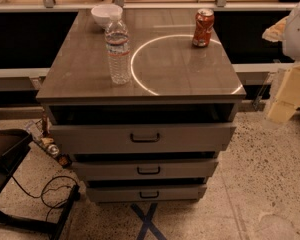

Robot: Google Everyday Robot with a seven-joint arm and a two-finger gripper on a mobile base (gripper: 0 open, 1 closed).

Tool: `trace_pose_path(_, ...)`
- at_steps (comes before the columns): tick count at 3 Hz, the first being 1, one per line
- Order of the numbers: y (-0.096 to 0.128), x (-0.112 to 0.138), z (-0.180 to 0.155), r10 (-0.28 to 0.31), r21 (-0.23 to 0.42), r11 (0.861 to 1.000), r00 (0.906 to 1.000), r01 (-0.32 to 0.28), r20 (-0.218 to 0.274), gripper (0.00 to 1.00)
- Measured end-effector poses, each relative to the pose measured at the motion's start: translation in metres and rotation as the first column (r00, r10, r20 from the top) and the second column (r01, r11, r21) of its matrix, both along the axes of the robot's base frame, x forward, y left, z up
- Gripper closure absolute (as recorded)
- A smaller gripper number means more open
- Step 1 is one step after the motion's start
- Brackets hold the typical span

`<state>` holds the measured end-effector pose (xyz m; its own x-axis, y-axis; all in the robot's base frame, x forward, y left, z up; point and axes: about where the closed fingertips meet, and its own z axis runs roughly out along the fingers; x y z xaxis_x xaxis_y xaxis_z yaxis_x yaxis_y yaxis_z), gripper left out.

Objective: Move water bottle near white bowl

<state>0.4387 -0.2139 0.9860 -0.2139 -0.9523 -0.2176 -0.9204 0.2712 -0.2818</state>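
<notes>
Tabletop (190, 79) of the grey drawer cabinet carries three items. The tall clear ribbed plastic water bottle (118, 51) with white cap stands upright, front-left. The small round white bowl (106, 15) sits at the back-left edge, directly behind it. The red soda can (203, 28) stands upright back-right, well apart from both.

The bottle is probably staged forward so a short push back finishes the task, and its upright pose leaves the sides free for a side grasp.

The pincer (287, 96), a pale beige blocky part at the right edge, hangs off the tabletop, well apart from the bottle. It is cut off by the frame, but it is open.

The bottle cap overlaps the bowl's lower front, so the real gap between them is hard to judge.
</notes>
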Motion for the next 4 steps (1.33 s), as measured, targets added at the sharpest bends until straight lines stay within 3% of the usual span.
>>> trace_pose_path(1,0.001,0.000,0.001,0.001,0.003,1.000,1.0000,-0.001,0.006,0.00)
trace_pose_path(2,0.007,0.009,0.003,0.010,0.094,0.995,0.9981,-0.015,0.060,0.00)
trace_pose_path(3,0.003,0.032,-0.020,-0.008,0.284,0.958,0.9903,-0.032,0.138,0.00)
trace_pose_path(4,0.036,0.093,-0.015,-0.023,0.556,0.818,0.9596,-0.143,0.280,0.00)
